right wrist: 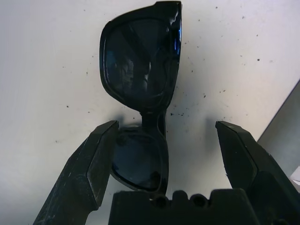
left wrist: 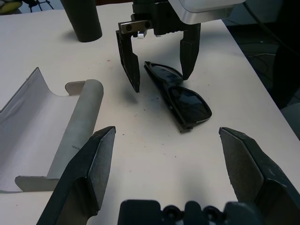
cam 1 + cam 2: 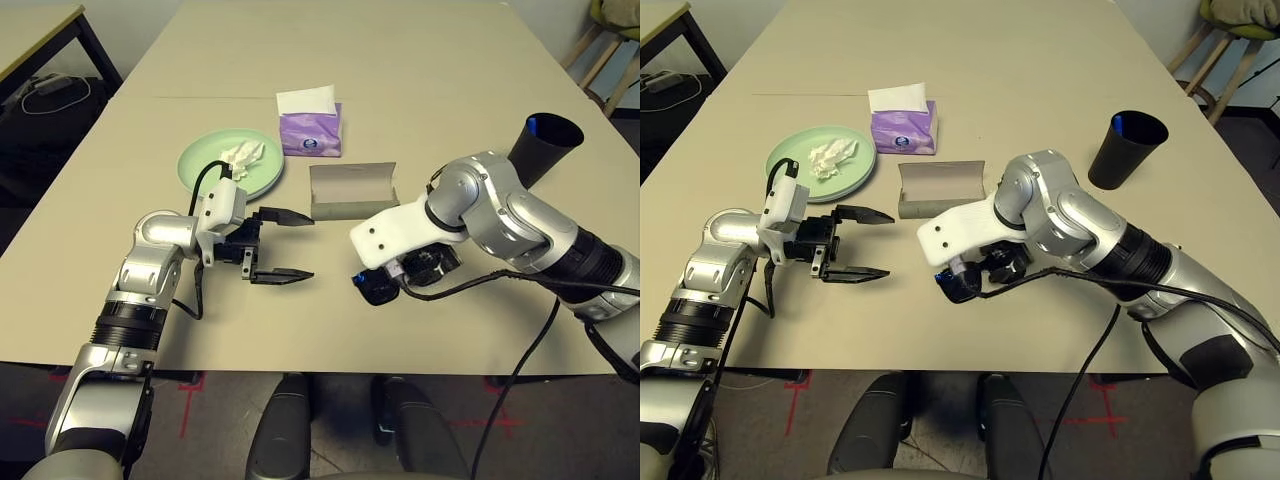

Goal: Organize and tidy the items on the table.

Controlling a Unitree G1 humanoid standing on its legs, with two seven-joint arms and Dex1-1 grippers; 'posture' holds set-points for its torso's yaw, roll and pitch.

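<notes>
Large beige table, plain top, taking up most of the scene; a black-legged side table standing at the far left, a wooden stool at the far right.

Items lying on the table:
- Light green plate, sitting far left of centre, carrying a crumpled white tissue.
- Purple tissue box, standing just beside the plate on its right, a white sheet sticking up from it.
- Grey glasses case, lying open near the table's middle, lid raised.
- Black cup, standing upright at the right, well apart from the case, something blue showing inside its rim.
- Black sunglasses, lying folded flat on the table near the front edge, to the right of the case.

Grippers:
- Left gripper, pointing sideways toward the sunglasses, fingers spread wide, grasping nothing.
- Right gripper, pointing steeply down over the sunglasses, released; one finger standing on either side of the frame, not clamping it.
</notes>
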